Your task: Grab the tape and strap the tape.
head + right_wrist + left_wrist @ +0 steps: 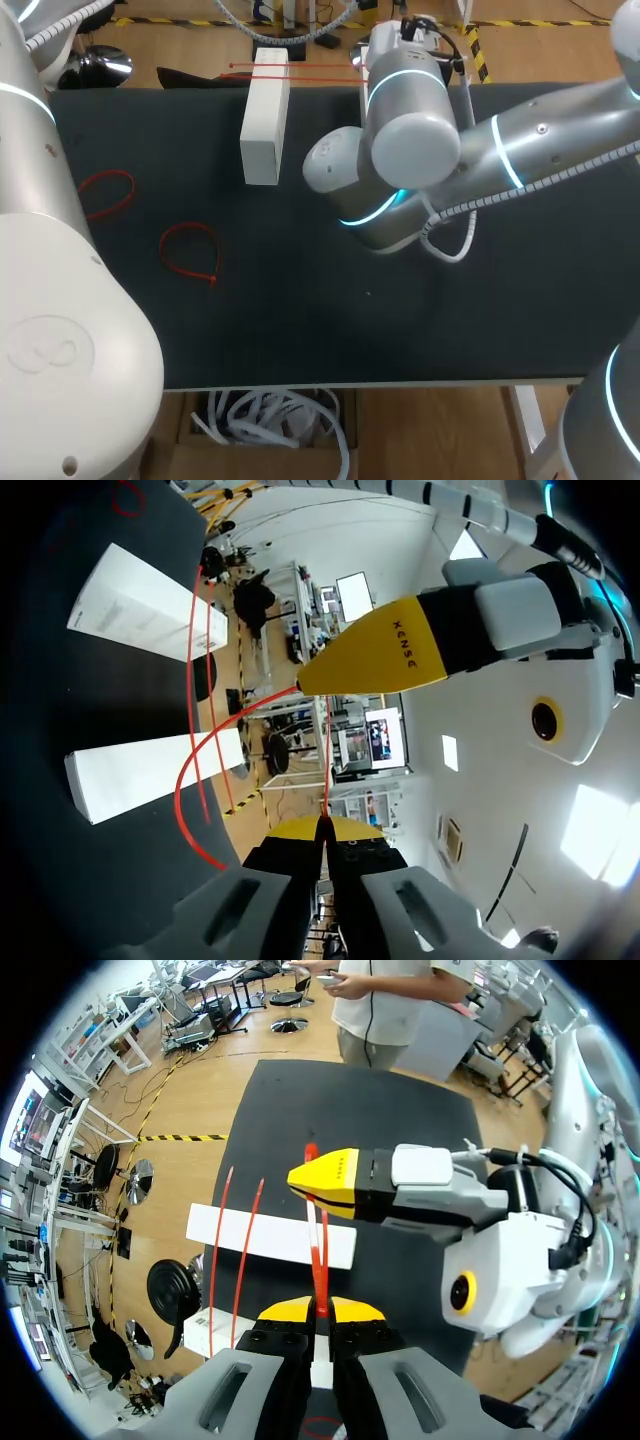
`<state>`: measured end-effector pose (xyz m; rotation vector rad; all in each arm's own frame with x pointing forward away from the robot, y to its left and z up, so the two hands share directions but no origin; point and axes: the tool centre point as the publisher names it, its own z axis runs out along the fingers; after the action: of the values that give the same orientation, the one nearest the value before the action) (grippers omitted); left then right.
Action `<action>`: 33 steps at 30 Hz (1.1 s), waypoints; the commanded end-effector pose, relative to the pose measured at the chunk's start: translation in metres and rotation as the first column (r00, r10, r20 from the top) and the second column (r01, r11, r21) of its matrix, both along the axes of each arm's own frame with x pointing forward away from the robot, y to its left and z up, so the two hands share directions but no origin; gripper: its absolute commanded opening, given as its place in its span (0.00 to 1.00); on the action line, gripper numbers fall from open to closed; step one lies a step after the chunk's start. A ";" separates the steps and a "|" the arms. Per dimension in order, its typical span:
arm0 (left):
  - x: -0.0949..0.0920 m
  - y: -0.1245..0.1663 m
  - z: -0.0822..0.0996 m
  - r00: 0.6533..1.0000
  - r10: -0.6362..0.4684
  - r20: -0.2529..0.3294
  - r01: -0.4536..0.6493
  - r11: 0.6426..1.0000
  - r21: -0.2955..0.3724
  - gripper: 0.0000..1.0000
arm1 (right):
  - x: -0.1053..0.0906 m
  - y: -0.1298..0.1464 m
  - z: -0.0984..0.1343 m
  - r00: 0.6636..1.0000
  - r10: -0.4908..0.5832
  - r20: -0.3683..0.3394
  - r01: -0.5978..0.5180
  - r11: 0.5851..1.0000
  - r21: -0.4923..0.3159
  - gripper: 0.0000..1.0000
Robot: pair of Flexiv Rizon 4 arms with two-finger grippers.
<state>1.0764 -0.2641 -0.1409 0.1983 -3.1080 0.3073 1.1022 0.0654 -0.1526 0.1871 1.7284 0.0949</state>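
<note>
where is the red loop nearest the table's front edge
In the head view the red loop lies on the left half of the table, just right of and nearer the front than a second red loop.

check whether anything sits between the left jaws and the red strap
Nothing visible stands in the way. The left jaws are shut on the red strap, and the right jaws grip the same strap just ahead of them. The white box lies lower down, on the table under the strap, not between the jaws and the strap.
</note>
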 end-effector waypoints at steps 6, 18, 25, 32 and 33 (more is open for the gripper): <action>0.000 0.000 0.001 1.000 0.001 -0.002 -0.001 1.000 0.003 0.00 | -0.001 0.003 0.003 1.000 0.021 -0.009 -0.021 1.000 -0.007 0.00; 0.000 0.000 0.001 1.000 0.001 -0.002 -0.001 1.000 0.003 0.00 | -0.005 0.004 0.002 0.999 0.041 -0.019 -0.041 0.999 -0.016 0.00; 0.000 0.000 0.001 1.000 0.001 -0.002 -0.001 1.000 0.003 0.00 | -0.009 0.008 0.001 0.998 0.058 -0.025 -0.059 0.998 -0.016 0.00; 0.000 0.000 0.001 1.000 0.001 -0.002 -0.001 1.000 0.003 0.00 | -0.013 0.016 0.002 0.996 0.092 -0.013 -0.092 0.995 -0.031 0.00; 0.000 0.000 0.001 1.000 0.001 -0.002 -0.001 1.000 0.003 0.00 | -0.013 0.017 0.001 0.996 0.094 -0.014 -0.094 0.995 -0.030 0.00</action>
<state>1.0764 -0.2638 -0.1408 0.1984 -3.1078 0.3073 1.0914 0.0839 -0.1540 0.0906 1.7410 0.1317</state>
